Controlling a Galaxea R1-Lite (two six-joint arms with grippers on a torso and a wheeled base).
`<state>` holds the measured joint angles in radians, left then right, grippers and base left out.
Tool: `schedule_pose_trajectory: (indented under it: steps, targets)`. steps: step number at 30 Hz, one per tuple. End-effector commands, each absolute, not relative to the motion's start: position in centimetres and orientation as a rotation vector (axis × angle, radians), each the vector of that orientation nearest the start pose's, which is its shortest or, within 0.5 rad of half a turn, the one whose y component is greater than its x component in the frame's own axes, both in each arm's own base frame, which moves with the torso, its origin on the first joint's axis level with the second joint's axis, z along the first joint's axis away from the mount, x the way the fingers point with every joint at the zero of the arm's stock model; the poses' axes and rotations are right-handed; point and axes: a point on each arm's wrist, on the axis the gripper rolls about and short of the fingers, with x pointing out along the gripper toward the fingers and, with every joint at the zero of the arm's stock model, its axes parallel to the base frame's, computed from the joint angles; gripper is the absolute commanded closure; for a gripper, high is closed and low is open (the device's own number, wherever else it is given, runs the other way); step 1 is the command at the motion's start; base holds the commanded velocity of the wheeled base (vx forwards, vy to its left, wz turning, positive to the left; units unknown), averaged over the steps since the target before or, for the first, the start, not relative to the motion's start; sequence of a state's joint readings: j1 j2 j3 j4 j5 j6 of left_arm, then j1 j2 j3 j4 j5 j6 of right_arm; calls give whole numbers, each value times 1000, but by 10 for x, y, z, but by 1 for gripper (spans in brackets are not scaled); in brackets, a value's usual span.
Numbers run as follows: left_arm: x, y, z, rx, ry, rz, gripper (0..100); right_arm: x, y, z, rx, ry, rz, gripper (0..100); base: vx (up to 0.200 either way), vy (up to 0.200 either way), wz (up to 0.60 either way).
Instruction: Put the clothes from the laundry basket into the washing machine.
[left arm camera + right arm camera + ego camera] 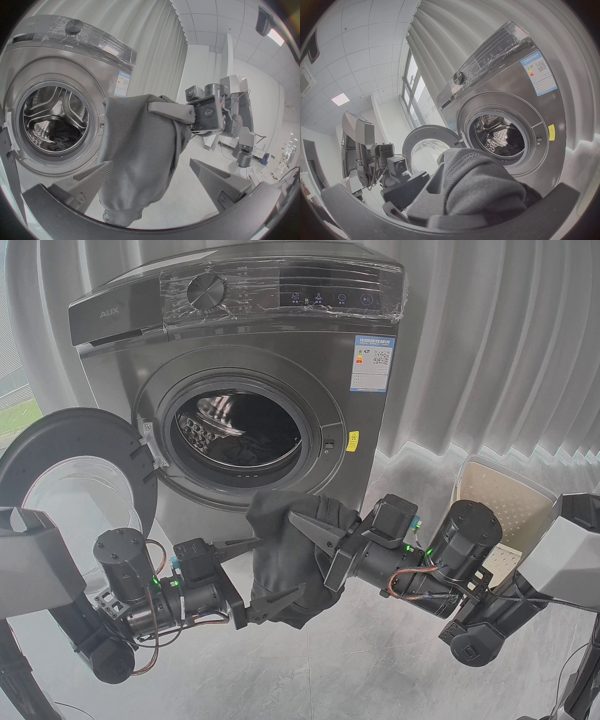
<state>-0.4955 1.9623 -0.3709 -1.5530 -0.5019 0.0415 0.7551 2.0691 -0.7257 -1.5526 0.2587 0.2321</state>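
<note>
Mid-transfer, by the look of it: dark grey garment (pixel 292 590) pinched in the right end effector (pixel 307 550) at centre frame, just below and in front of the drum opening (pixel 240 430) of the grey front-loading washing machine (pixel 250 359). Hanging loose toward the floor. Left end effector (pixel 278 566) at lower left, spread wide on either side of the hanging cloth, closed on nothing. Round door (pixel 75 452) wide open at far left. Dark clothes (pixel 57 145) already at the bottom of the drum. Beige perforated laundry basket (pixel 500 502) at right, partly behind the right arm, contents hidden.

Next, probably: close the left fingers on the garment, raise it and push it forward through the opening, well past the rim, then release. Beware the trailing hem catching on the rim or hanging out over it. Bring the wide left fingers around the fabric before closing.

Writing: brand lettering at upper left of the machine's top panel. Blue-bordered rating label (pixel 373 363) with a code square at upper right of the front. Small yellow sticker (pixel 353 440) beside the door latch. Lit touch icons under plastic wrap, right of the dial (pixel 205 291).
</note>
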Motion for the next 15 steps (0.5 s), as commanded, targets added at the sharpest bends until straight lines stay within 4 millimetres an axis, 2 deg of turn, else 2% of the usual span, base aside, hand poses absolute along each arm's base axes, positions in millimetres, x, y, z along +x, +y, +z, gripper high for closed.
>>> schedule_pose_trajectory:
  steps: [1,12,15]
  targets:
    - [263,-159,88,33,21,-991,0,253,253,133,280,-94,1034,100,0,0,0]
    - [281,-181,82,27,-10,-1019,0,250,262,133,312,-90,1016,100,0,0,0]
    - [284,-191,74,33,-4,-1039,0,250,262,134,315,-95,1008,100,0,0,0]
